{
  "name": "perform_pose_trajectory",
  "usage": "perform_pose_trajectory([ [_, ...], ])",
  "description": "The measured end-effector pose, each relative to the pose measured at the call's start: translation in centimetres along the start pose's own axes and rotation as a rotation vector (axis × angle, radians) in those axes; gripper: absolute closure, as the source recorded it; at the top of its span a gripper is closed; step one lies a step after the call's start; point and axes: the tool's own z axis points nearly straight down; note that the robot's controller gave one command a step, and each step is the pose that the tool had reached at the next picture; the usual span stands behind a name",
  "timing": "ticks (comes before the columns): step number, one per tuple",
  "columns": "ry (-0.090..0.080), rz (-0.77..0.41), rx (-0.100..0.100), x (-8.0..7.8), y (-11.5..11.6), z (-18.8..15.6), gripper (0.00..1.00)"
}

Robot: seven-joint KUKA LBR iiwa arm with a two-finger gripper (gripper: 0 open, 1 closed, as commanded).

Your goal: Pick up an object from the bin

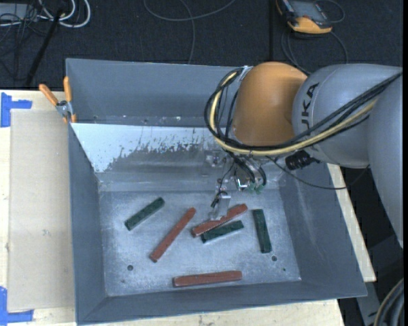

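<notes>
Six slim, flat bars lie on the floor of the grey metal bin in the camera view, three reddish-brown and three dark green. The end effector hangs low beneath the orange wrist cover, at the upper edge of a short reddish-brown bar lying right of the bin's middle. Whether it is apart or together I cannot tell, because cables and the wrist crowd it. Nothing is seen held in it.

I take that short reddish-brown bar to be the thing to pick, and its position is the main hazard. A short dark green bar lies just beside it, touching or partly under it. A closing grasp could catch both bars, or drag the green one along and drop it.

The bars are thin and lie flat, so a grasp set too high may slide off the top, while one set too low may jam against the bin floor. The end effector seems closer to the middle of the bar than to either end, but the bar could still pivot and slip out when lifted.

A long reddish-brown bar ends near the pair on the left. Another dark green bar lies near on the right. Either could be nudged by a sideways correction.

The remaining dark green bar and the front reddish-brown bar lie well apart.
</notes>
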Motion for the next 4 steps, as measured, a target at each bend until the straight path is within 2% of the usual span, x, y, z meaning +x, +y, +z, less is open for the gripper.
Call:
perform_pose_trajectory([
  [1,-0.002,-0.175,0.001,2.2,-5.2,7.4,0.0],
  [2,-0.014,-0.518,0.003,2.3,-4.7,4.1,0.0],
  [3,-0.012,-0.94,0.005,-0.1,-4.5,4.2,0.0],
  [4,-0.007,-1.361,0.006,1.6,-3.8,7.2,0.0],
])
